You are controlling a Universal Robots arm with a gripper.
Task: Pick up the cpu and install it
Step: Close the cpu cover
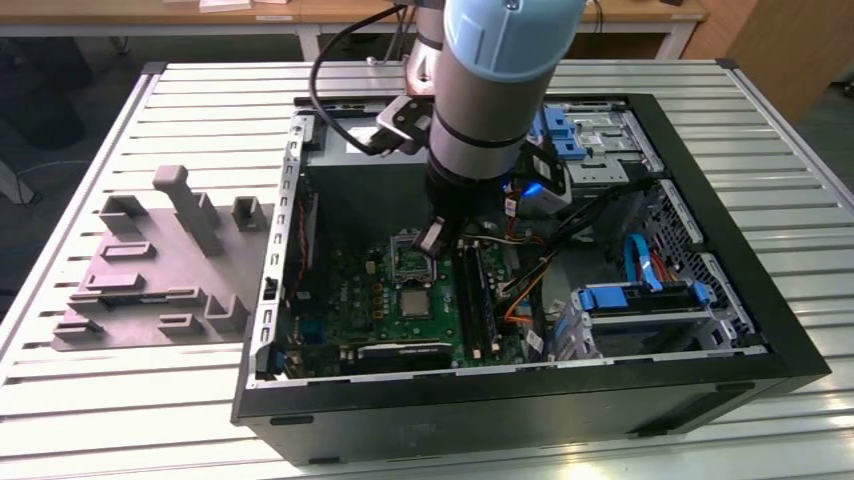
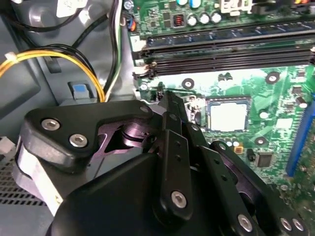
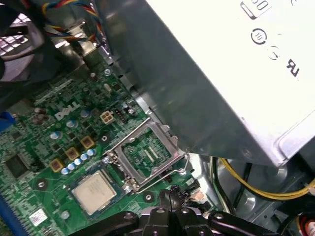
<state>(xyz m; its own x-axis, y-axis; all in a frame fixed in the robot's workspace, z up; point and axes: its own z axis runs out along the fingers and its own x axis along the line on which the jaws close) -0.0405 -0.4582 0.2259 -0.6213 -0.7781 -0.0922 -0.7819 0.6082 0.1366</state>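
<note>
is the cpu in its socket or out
In: the cpu lies flat in the socket, the metal frame swung open beside it.

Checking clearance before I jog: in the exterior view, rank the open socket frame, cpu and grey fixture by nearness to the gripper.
1. The open socket frame, beside the gripper.
2. The cpu, on the motherboard beside that frame.
3. The grey fixture, outside the case, exterior view's left.

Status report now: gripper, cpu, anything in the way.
Gripper low over the motherboard, holding nothing. Cpu lies flat in its socket, load frame swung open beside it. Grey box close alongside.
</note>
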